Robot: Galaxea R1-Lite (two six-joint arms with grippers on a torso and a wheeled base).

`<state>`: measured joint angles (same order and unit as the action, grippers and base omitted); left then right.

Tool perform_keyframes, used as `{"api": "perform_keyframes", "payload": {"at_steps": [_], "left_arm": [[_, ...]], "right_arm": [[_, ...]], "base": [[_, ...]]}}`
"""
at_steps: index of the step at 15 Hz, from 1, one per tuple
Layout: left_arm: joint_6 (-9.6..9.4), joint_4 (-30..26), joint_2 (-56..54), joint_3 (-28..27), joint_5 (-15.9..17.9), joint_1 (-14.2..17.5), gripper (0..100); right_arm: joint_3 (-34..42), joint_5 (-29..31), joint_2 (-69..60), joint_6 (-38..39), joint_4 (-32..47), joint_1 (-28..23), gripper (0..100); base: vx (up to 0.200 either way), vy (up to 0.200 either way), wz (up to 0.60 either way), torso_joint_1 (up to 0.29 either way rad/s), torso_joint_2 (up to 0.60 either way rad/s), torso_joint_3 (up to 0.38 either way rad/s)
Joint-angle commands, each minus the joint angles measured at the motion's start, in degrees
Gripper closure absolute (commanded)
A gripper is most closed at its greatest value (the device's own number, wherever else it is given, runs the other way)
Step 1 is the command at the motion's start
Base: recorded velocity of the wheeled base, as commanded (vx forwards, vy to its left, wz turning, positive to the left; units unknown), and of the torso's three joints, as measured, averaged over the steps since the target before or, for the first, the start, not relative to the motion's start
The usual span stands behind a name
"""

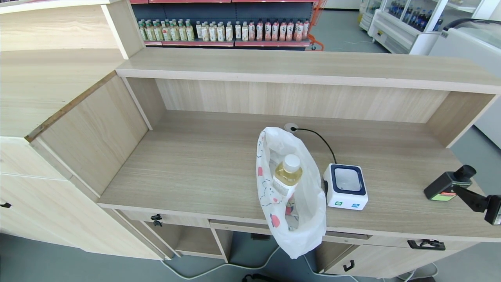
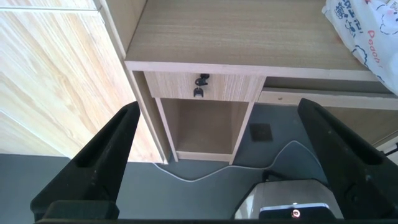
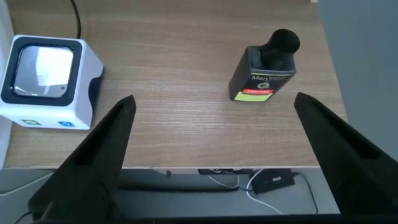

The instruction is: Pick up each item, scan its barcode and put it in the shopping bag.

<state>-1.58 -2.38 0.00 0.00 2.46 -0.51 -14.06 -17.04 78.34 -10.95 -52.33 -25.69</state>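
Remaining item: a black bottle (image 1: 446, 185) appears to stand upright at the right of the head view, label to the front, close to the worktop's (image 1: 195, 172) right end and front edge.
Right hand: the right hand (image 3: 214, 102) is empty, its jaws spread wide, and hangs above the front edge with the black bottle in line between its fingers but farther in.
Scanner: the white scanner (image 1: 346, 186) sits left of the black bottle, well apart from it, with its window facing up and its cable (image 1: 319, 137) running back to a hole in the worktop.
Shopping bag: the shopping bag (image 1: 315, 196) touches the scanner's left side, with its lower part drooping over the front edge. A tea bottle (image 1: 287, 174) already lies inside.
Left hand: the left hand (image 2: 219, 106) is open and empty, low in front of the worktop, facing the cubby below it.
Stage: probably one pick, scan and bagging left.
Risk, grasp: a flat-sided bottle standing upright could tip towards the nearby edge if one finger touches first.
Risk, scan: the barcode is not visible, so it may face away and need turning.
Risk, bagging: extra weight could drag the overhanging bag off the front.
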Motion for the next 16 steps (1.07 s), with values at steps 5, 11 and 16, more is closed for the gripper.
{"api": "perform_keyframes", "payload": {"at_steps": [5, 11, 16], "left_arm": [[0.00, 0.00, 0.09, 0.00, 0.00, -0.02, 0], [0.18, 0.00, 0.09, 0.00, -0.09, -0.02, 0], [0.18, 0.00, 0.09, 0.00, -0.09, -0.02, 0]], "right_arm": [[0.17, 0.34, 2.87, -3.29, -0.22, -2.35, 0], [0.08, -0.18, 3.67, -3.55, -0.31, -2.79, 0], [0.26, -0.18, 3.93, -3.47, -0.05, -2.62, 0]], "base": [[0.000, -0.200, 0.00, 0.001, 0.00, 0.005], [0.000, -0.200, 0.00, 0.002, 0.01, 0.003], [-0.080, -0.200, 0.00, 0.003, 0.00, 0.004]]}}
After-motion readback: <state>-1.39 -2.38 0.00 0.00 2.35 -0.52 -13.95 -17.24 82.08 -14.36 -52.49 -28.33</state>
